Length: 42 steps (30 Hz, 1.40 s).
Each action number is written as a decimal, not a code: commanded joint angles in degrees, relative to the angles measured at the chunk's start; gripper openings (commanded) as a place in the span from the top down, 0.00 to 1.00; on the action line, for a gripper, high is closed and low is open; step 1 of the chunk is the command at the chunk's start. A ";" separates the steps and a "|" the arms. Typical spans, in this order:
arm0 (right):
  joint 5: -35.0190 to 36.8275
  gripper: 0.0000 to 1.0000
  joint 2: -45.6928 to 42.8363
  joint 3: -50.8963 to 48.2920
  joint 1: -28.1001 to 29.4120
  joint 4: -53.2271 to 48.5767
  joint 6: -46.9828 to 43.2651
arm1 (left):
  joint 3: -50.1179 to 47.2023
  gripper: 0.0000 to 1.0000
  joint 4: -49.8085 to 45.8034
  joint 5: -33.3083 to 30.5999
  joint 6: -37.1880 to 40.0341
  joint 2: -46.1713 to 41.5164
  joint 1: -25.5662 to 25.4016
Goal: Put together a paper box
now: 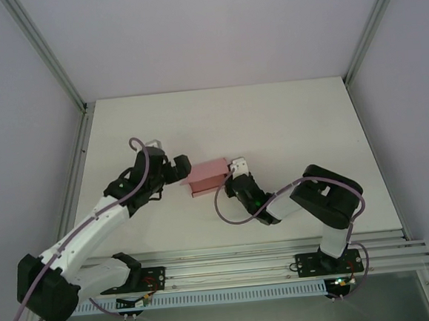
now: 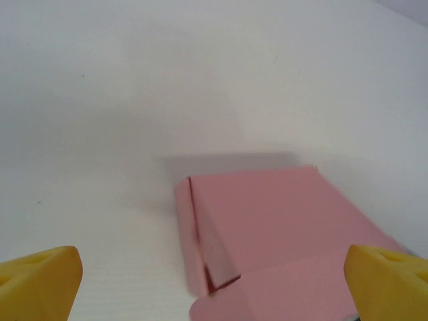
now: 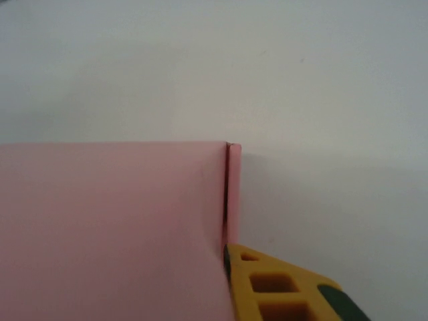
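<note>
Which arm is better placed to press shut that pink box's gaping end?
Likely the left: the left fingers stand open facing the paper box end where a corner gapes; the right fingers sit against the far side, seemingly bracing it.

place: robot lab cell | white table [image 1: 271,119] | aluminium frame [image 1: 46,51] | plain walls [image 1: 189,28] | mounting rail [image 1: 238,266]

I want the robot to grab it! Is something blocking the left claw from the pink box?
Nothing visible is. The left claw is open, and the pink box lies right in front of it on the white table.
</note>
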 commanded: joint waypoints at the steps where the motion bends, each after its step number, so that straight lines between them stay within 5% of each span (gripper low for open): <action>1: -1.31 0.79 0.36 0.01 0.66 -4.43 -1.80 | 1.14 0.00 2.05 -0.28 -5.10 6.89 2.25; 8: -1.84 0.65 -4.59 0.55 0.84 -10.81 -0.08 | 1.19 0.10 8.66 7.13 1.10 19.59 3.16; 14: -11.05 0.32 -13.32 3.00 0.93 -27.74 -1.19 | -1.61 0.16 10.13 6.48 1.42 25.65 3.13; 18: -21.58 0.00 -18.75 2.93 0.92 -38.82 -4.06 | -2.47 0.20 12.45 8.27 0.88 27.91 3.14; 22: -20.93 0.00 -25.40 2.63 0.86 -46.95 -4.36 | -2.00 0.26 12.79 9.59 1.40 29.69 3.12; 25: -13.94 0.00 -30.95 0.86 0.38 -43.48 -2.24 | -1.30 0.31 12.19 9.50 2.34 30.86 3.16; 30: -18.95 0.00 -32.94 6.33 -9.88 -47.94 15.97 | 0.02 0.34 11.95 12.72 3.56 31.32 3.17; 33: -26.23 0.00 -28.63 12.87 -16.53 -54.57 17.89 | 0.96 0.30 11.51 14.00 4.08 29.10 3.15; 42: -24.78 0.00 -14.15 26.03 -18.97 -65.23 14.24 | 7.04 0.09 4.58 10.67 4.10 26.29 3.47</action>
